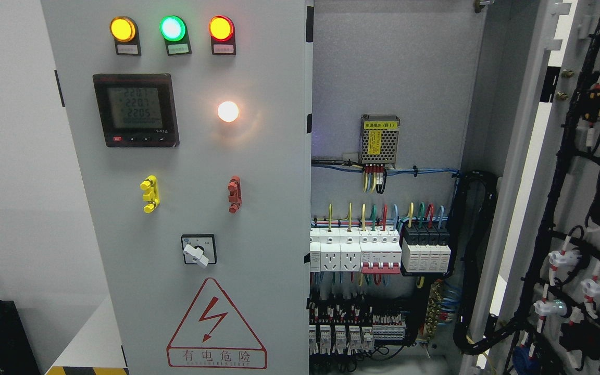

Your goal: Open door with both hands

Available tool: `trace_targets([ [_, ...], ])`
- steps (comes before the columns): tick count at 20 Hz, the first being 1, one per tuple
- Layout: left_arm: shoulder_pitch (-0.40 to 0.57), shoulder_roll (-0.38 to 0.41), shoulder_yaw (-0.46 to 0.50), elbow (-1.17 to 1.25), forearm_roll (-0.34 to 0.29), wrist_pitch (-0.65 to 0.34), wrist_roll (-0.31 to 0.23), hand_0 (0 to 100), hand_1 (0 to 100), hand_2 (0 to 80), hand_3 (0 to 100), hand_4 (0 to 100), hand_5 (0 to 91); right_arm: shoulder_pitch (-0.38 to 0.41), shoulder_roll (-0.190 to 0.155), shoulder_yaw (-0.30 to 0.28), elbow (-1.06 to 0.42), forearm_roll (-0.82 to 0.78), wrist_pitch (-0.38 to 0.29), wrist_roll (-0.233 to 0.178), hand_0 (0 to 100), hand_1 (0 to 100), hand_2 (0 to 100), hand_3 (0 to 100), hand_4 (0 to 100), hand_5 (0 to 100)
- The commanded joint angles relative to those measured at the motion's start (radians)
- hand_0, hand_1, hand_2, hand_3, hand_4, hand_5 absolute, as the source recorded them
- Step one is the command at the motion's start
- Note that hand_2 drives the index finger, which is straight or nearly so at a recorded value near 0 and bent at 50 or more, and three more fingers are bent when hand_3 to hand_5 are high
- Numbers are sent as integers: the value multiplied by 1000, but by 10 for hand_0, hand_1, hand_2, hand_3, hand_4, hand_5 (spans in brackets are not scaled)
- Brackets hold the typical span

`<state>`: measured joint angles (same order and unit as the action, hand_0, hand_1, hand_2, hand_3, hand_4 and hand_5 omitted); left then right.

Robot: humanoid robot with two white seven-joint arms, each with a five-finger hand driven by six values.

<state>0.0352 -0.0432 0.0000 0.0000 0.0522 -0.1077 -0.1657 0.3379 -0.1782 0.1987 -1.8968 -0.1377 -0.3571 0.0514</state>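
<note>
1. I'm looking at an electrical cabinet [399, 67] from the head camera, and neither of my hands is in the picture, so I cannot tell how my fingers stand or whether they hold anything.
2. The left door [185, 208] fills the middle-left of my view and sits closed, its front facing me.
3. The right door [581, 198] is swung wide open at the right edge; I see its inner side, strung with black cable bundles [555, 208] and white-and-red connectors.
4. Top of the closed door: three lit lamps in a row, yellow lamp [122, 28], green lamp [172, 28], red lamp [221, 28], each with a small label below.
5. Under them a black meter [136, 110] shows three rows of digits, and to its right a white light [228, 111] glows.
6. Lower down, a yellow handle [149, 194] and a red handle [234, 194] sit side by side, well apart.
7. Below those, a rotary switch [198, 250] with a white knob, then a red warning triangle [216, 324] with a lightning bolt.
8. Inside the open half: a small power supply [379, 139] with a yellow label high on the back panel, coloured wires beneath it.
9. Further down runs a row of white breakers [354, 252], with black-and-white modules [425, 250] just beside them on the right, and more small breakers near the bottom.
</note>
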Motion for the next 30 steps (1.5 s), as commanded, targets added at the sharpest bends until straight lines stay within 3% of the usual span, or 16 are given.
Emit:
trace_targets([
  [1, 0, -1, -14, -28, 0, 0, 0, 120, 389, 0, 0, 0, 0, -206, 8, 25, -25, -2, 110, -1, 120, 389, 0, 0, 0, 0],
  [6, 0, 0, -14, -28, 0, 0, 0, 120, 389, 0, 0, 0, 0, -358, 16, 79, 64, -3, 222, -1, 120, 389, 0, 0, 0, 0],
  [11, 0, 0, -14, -28, 0, 0, 0, 120, 389, 0, 0, 0, 0, -459, 74, 108, 136, -36, 302, -1, 120, 389, 0, 0, 0, 0],
  [14, 0, 0, -14, -28, 0, 0, 0, 120, 389, 0, 0, 0, 0, -493, 91, 110, 163, -91, 365, 1, 120, 389, 0, 0, 0, 0],
  [24, 0, 0, -14, -28, 0, 0, 0, 120, 389, 0, 0, 0, 0, -640, 94, 128, 338, -131, 369, 4, 120, 389, 0, 0, 0, 0],
  [30, 0, 0, -14, -28, 0, 0, 0, 120, 389, 0, 0, 0, 0, -674, 106, 140, 397, -142, 369, 4, 120, 389, 0, 0, 0, 0],
])
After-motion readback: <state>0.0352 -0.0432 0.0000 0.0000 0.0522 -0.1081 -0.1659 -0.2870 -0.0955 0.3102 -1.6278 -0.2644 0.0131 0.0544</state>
